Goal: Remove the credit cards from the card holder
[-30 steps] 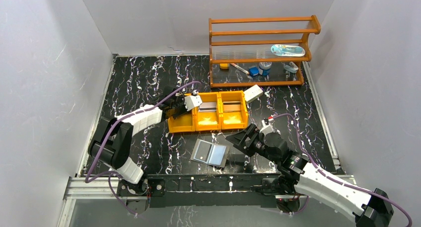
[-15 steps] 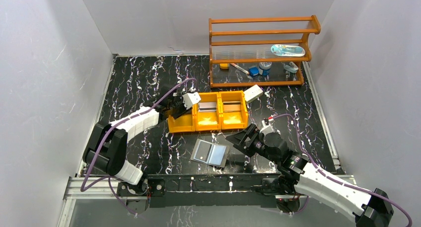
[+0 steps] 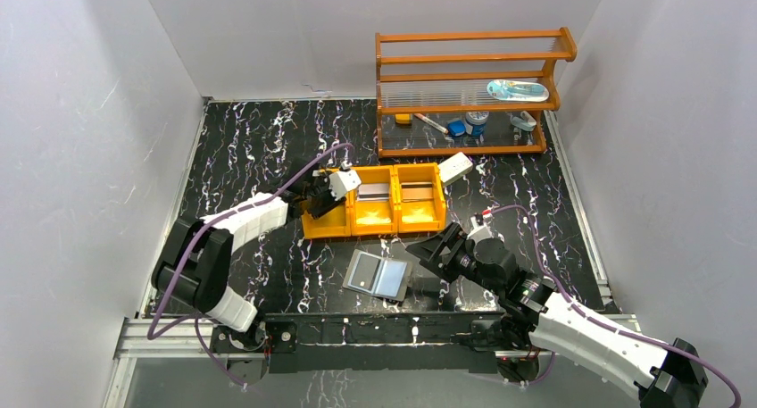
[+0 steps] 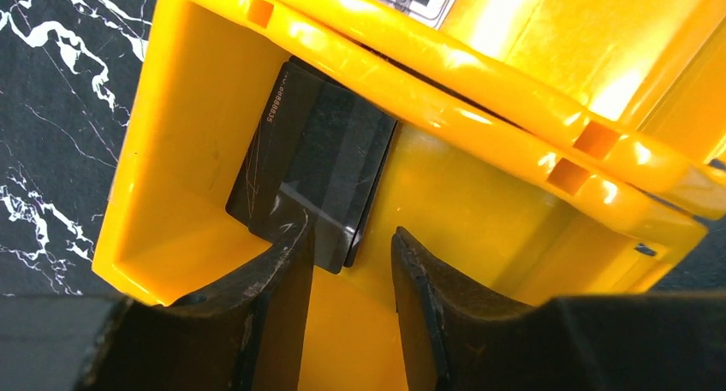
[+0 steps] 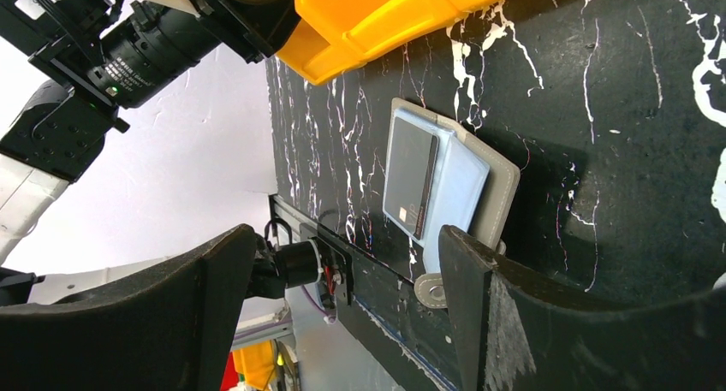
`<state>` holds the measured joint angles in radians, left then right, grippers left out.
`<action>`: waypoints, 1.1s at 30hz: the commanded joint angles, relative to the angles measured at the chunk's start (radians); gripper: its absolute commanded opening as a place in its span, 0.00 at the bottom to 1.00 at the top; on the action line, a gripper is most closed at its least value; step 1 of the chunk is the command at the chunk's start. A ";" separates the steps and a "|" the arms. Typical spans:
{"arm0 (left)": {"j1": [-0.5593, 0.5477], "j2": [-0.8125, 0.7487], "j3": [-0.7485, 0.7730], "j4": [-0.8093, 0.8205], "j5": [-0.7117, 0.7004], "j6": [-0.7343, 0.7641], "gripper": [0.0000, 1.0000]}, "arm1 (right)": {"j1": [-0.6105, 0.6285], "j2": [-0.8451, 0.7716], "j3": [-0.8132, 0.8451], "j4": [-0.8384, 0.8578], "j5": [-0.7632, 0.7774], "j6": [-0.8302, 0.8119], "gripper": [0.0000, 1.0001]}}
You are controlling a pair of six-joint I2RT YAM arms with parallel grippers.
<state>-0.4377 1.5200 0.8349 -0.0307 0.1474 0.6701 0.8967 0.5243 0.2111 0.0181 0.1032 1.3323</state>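
Left gripper [image 4: 351, 237] barely shifted over orange tray [image 4: 171, 151] left bin, jaws apart, empty, dark card [image 4: 321, 160] dropped inside; right gripper [image 5: 347, 237] wide open, empty, by card holder [image 5: 462, 181], grey card [image 5: 409, 177] left in it.

We look down from above and behind the arm bases over the whole black marbled table [image 3: 268, 140]. Our left wrist camera sits very close, peering into the end compartment of the orange three-compartment plastic tray [image 4: 171, 151]. Our right wrist camera, rolled sideways, skims low across the table. With the overhead view it shares the open grey folding wallet [image 5: 458, 181] and a corner of the tray.
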 commanded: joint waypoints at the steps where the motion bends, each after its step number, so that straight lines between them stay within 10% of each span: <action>1: -0.004 0.029 0.002 -0.009 -0.029 0.111 0.38 | -0.003 -0.011 -0.008 0.016 0.026 0.012 0.87; 33: -0.042 0.027 -0.053 0.112 -0.182 0.176 0.40 | -0.002 -0.042 0.018 -0.048 0.023 0.016 0.87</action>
<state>-0.4747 1.6077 0.8070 0.0822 -0.0463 0.8627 0.8967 0.4908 0.1982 -0.0288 0.1246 1.3510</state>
